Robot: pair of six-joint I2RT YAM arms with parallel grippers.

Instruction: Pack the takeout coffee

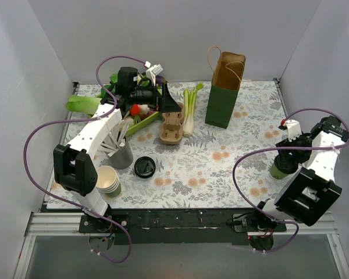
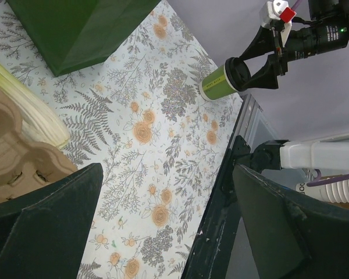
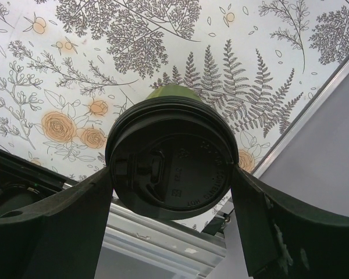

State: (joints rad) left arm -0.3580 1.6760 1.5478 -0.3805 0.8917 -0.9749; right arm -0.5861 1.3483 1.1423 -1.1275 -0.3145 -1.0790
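The takeout coffee [image 1: 279, 168] [image 2: 218, 82] is a small dark green cup with a black lid [image 3: 171, 168]. It stands on the floral mat near the table's right edge. My right gripper [image 1: 288, 154] [image 3: 171, 186] is shut on it, with a finger pressed against each side of the lid's rim. My left gripper [image 1: 166, 102] [image 2: 168, 221] hangs open at the back left, above the tray of vegetables, with nothing between its fingers.
A green and brown paper bag [image 1: 225, 93] stands open at the back centre. Left of it lie celery stalks [image 1: 189, 110] and a cardboard cup carrier [image 1: 172, 127]. A loose black lid [image 1: 145, 167], a grey cup of sticks [image 1: 123, 154] and stacked green cups [image 1: 109, 181] sit front left.
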